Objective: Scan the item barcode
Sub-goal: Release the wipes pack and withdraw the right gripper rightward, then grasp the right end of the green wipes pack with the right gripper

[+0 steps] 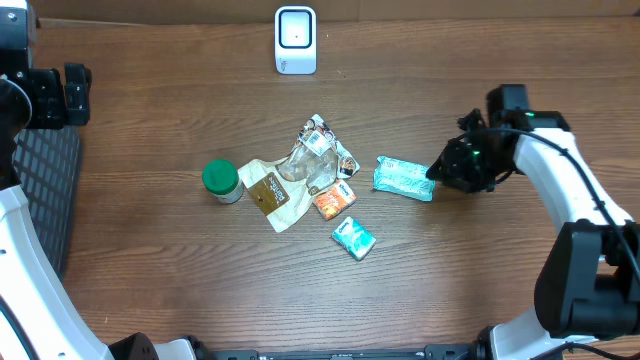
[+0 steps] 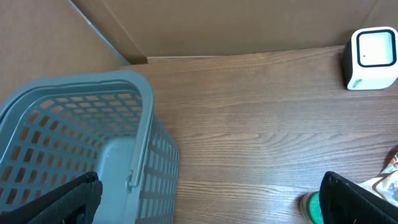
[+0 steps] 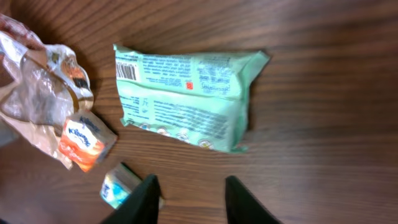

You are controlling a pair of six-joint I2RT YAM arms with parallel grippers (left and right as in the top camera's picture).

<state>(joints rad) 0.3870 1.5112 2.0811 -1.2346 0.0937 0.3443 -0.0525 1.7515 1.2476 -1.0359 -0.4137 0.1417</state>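
1. Nearest the bottom edge of the overhead view, a small teal pack (image 1: 353, 238) lies on the wooden table (image 1: 160, 280), just below an orange tissue pack (image 1: 333, 202).
2. Left of these, a cream-and-brown pouch (image 1: 268, 192) lies flat, with a green-lidded jar (image 1: 221, 181) upright just beside its left edge.
3. The mint-green packet (image 1: 404, 178) lies flat on the table right of centre, a little apart from the orange tissue pack. In the right wrist view its barcode (image 3: 126, 71) faces up at the packet's upper left corner.
4. The right gripper (image 1: 440, 172) sits low at the packet's right end. In its wrist view its fingers (image 3: 142, 199) stand partly apart at the bottom of the frame with only bare table between them. The packet lies just beyond the tips, not gripped.
5. A crumpled clear bag (image 1: 318, 150) rests above the pouch and the orange tissue pack, against both.
6. The left gripper (image 2: 211, 180) is spread wide, its fingers at the two lower corners of its wrist view, holding nothing. A grey basket (image 2: 74, 143) fills the lower left of that frame.
7. Farthest, the white scanner (image 1: 295, 40) stands upright at the top centre of the overhead view, well apart from the packet.
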